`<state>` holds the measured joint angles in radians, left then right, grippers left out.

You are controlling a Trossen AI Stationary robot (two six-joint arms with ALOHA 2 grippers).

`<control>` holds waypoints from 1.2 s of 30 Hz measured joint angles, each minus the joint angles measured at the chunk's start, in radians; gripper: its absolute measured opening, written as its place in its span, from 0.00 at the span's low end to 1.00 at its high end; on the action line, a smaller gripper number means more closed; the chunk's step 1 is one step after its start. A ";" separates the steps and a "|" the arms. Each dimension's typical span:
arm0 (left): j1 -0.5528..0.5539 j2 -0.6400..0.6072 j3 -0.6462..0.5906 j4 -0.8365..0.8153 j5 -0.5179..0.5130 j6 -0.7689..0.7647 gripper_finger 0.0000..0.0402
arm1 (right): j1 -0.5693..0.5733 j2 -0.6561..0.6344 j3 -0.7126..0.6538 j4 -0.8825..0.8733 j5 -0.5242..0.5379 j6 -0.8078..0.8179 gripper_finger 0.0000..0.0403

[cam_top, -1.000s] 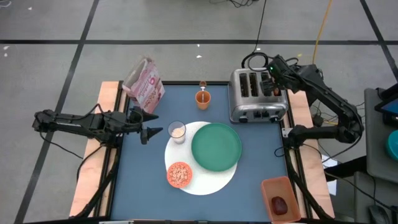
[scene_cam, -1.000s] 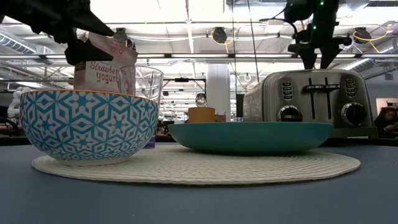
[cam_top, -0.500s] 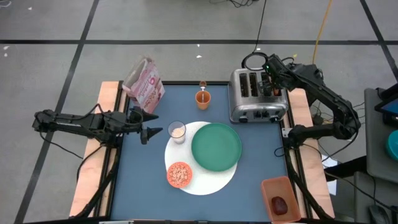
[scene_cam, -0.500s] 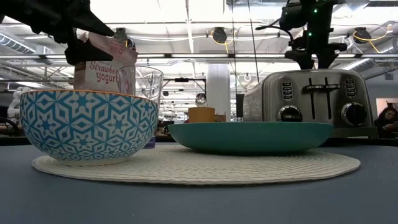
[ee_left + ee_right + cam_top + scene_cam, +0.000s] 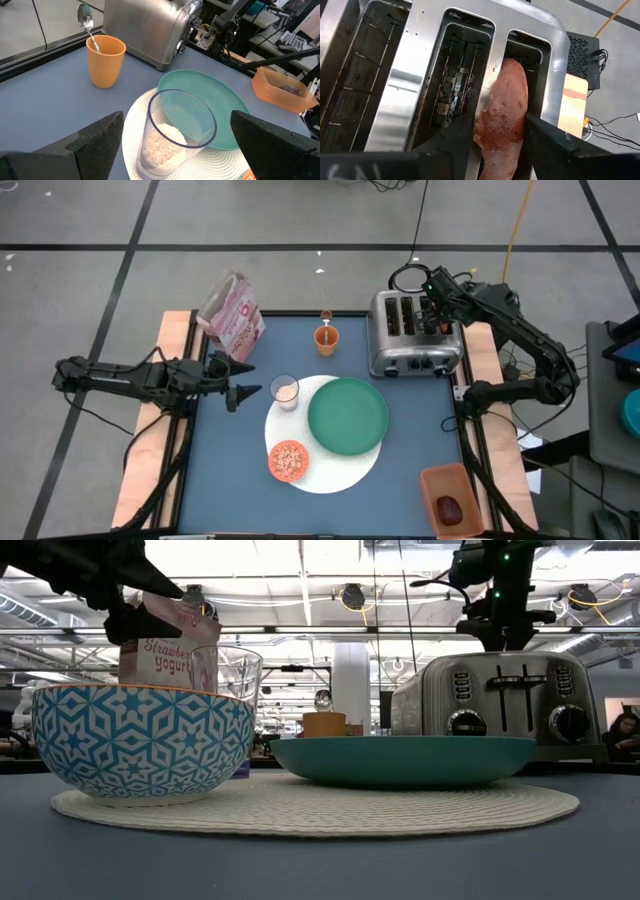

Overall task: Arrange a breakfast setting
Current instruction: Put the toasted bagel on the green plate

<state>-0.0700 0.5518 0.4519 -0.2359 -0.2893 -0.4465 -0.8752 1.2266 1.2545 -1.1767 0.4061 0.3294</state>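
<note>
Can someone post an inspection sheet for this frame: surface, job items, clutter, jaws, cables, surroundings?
Surface: blue table.
Job items: green plate, cereal bowl and glass on white mat; spoon in orange cup; sweet potato in toaster slot.
Clutter: pink cereal box; orange tray holding dark red food.
Grippers: left gripper beside glass, jaws open; right gripper over toaster, jaws either side of sweet potato.
Cables: on floor behind toaster.
Surroundings: open workshop.

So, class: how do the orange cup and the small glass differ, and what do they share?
The orange cup is opaque and stands on the bare table; the glass is clear and stands on the white mat. The cup holds a spoon; the glass holds pale food. Both stand upright.
</note>
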 joint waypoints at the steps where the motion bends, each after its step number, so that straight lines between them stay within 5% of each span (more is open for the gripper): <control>1: 0.000 0.000 0.000 0.000 0.000 0.000 0.92 | 0.000 0.000 0.000 0.000 0.000 0.000 0.39; 36: 0.000 0.000 0.000 0.000 0.000 -0.003 0.92 | -0.012 -0.001 0.000 0.087 0.039 0.077 0.38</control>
<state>-0.0700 0.5514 0.4519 -0.2359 -0.2893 -0.4492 -0.8869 1.2259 1.2549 -1.0894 0.4446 0.4065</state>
